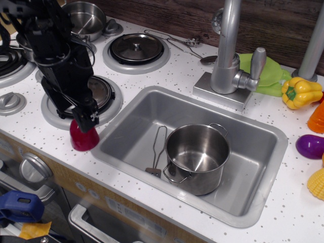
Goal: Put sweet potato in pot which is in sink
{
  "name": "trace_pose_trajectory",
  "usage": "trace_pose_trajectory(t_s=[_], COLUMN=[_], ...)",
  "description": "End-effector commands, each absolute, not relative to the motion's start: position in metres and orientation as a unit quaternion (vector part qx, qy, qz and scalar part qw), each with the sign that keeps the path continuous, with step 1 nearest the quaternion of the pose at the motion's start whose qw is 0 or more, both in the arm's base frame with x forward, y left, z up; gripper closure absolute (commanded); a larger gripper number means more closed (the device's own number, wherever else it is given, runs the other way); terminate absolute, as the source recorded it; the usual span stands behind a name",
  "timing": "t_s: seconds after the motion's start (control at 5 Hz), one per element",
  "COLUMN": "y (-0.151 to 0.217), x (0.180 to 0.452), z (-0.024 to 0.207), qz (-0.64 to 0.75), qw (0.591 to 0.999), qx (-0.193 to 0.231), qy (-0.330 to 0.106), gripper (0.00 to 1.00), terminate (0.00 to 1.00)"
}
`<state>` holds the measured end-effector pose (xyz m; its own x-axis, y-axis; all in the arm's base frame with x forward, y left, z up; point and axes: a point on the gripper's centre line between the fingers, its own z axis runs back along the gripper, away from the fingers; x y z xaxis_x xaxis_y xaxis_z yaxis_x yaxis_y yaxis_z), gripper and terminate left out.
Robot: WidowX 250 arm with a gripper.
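The sweet potato [84, 138], a small glossy red toy, stands on the white counter just left of the sink [152, 96]. My black gripper [86, 120] comes down from the upper left, with its fingertips at the top of the sweet potato, hiding its upper end. The frame does not show whether the jaws are closed on it. The shiny steel pot [196, 158] with two loop handles stands upright and empty in the sink, right of centre.
A wire tool [158, 150] lies in the sink left of the pot. The tap [229, 55] stands behind the sink. Stove burners, a lid [136, 48] and a smaller steel pot [85, 17] are at the back left. Yellow, orange and purple toys [310, 146] lie at the right.
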<state>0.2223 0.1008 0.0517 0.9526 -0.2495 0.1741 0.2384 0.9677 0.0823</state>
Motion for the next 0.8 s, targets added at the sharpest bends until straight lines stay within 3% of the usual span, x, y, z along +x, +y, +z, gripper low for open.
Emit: trace_pose_trajectory(t_s=[0.0,0.6], y=[0.107,0.108], x=[0.226,0.224], z=[0.038,0.016], qz=[-0.106,-0.090], qw=[0.988,0.985], qx=[0.017,0.007], qy=[-0.111,-0.148], gripper=[0.00,0.00], terminate=[0.00,0.00])
